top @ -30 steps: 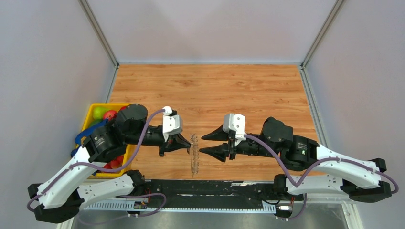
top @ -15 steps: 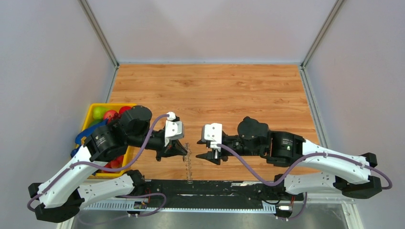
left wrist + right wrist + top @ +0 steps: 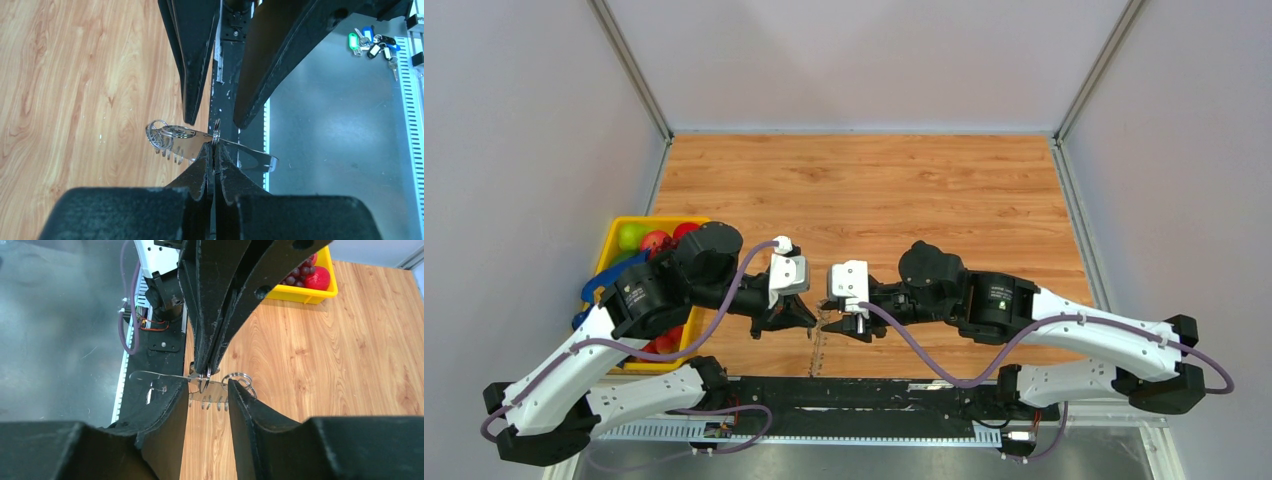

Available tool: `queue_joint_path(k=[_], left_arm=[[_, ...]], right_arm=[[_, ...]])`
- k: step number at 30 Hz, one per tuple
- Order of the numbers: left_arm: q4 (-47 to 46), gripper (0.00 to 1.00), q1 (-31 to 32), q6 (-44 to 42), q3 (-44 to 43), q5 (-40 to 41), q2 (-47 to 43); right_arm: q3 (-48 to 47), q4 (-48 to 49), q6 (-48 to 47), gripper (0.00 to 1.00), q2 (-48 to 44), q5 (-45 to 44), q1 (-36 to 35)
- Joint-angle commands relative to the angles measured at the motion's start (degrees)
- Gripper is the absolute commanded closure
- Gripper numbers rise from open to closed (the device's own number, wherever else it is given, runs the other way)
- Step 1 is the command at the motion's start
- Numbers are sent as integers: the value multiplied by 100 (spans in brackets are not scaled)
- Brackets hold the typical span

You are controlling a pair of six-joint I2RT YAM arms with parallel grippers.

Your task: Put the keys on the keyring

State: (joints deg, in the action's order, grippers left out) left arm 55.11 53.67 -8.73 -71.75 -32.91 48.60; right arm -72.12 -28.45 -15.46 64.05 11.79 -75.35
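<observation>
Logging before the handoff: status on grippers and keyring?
Left gripper shut on keyring. Right gripper open, straddling it. No obstruction seen.

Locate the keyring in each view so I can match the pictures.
Top external: keyring sits low, just left of centre, between the two hands.
Left wrist: mid-frame, lying crosswise at the shut tips of the left hand.
Right wrist: mid-frame, crosswise between the open fingers of the right hand.
Shared landmark: the left hand's tips, which meet the keyring in every view.
</observation>
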Motion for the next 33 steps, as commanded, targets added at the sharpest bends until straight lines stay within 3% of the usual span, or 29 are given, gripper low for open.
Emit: queue_joint_path(k=[1,16,20,27,28,31,33], left_arm=[[-222,100,30,-92,-58,-33,-81],[-273,100,37,-81,2,38,-186],[-284,100,40,-83,4,42,-182],[-331,100,32,-78,0,15,-154],[-373,98,35,-68,13,4,-168],[-517,78,30,-43,73,-57,-247],[-640,71,35,-24,118,-67,-334]], right_arm=[[-167,359,-18,61,143,299,29],[-197,539,60,80,257,447,29],[-189,546,76,100,272,442,29],[-23,907,192,100,152,305,29],[47,1003,219,100,87,254,29],[231,1302,318,100,-106,107,29],[287,1392,362,100,-175,63,30]])
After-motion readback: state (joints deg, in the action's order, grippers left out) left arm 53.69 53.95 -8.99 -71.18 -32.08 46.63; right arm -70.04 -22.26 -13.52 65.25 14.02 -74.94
